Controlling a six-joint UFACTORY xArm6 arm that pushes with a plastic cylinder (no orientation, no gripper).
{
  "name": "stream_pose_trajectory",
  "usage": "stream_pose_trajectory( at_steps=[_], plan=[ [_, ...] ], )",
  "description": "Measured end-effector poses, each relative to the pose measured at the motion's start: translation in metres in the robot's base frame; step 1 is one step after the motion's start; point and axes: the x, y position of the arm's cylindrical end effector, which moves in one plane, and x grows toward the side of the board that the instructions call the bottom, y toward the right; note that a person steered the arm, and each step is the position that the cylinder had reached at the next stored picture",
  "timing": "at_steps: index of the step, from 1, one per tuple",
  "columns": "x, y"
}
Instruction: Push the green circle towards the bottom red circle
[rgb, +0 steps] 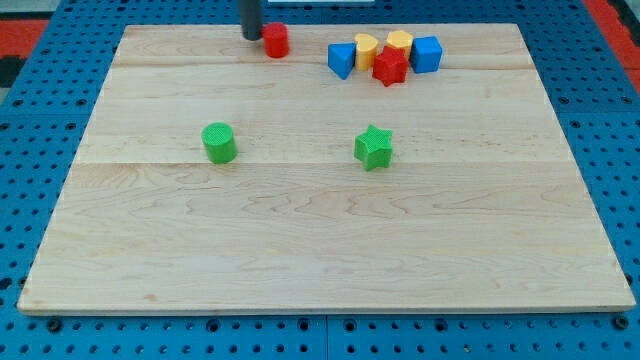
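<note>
Blue pegboard (40, 150) surrounds a pale wooden board (320, 230) that fills most of the view; red shows beyond the pegboard at both top corners, though what it belongs to cannot be made out.

Taking the board as the landmark: the rod (251, 15) comes down at the board's top edge, left of centre. It stands upright and dark, and its upper part is cut off by the view's top, so none of the arm above it shows. My tip (251, 38) rests on the board near that top edge. No gripper can be made out, so no open or closed state can be told.

A red circle (276, 40) stands just beside my tip, on its right; whether the two touch is hard to tell.

Right of centre along the board's top sits a tight cluster. A blue block (341, 60) forms its left end and a blue cube (427, 54) its right end. Between them stand two yellow blocks, one (366, 48) beside the left blue block and one (399, 41) further right, both partly hidden by a red star (390, 67) in front of them. The yellow shapes are hard to read.

The green circle (219, 142) stands left of the board's centre, well apart from my tip and from every other block. A green star (373, 147) stands right of the board's centre, level with the green circle.
</note>
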Motion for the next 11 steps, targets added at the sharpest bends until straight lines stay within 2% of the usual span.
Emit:
stream_pose_trajectory(
  at_steps=[1,2,3,4,5,6,7,8,9,10,11],
  plan=[
    [0.024,0.068],
    [0.037,0.042],
    [0.059,-0.020],
    [0.125,0.060],
    [0.135,0.180],
    [0.224,0.196],
    [0.296,0.165],
    [0.268,0.117],
    [0.231,0.117],
    [0.217,0.120],
    [0.178,0.118]
  ],
)
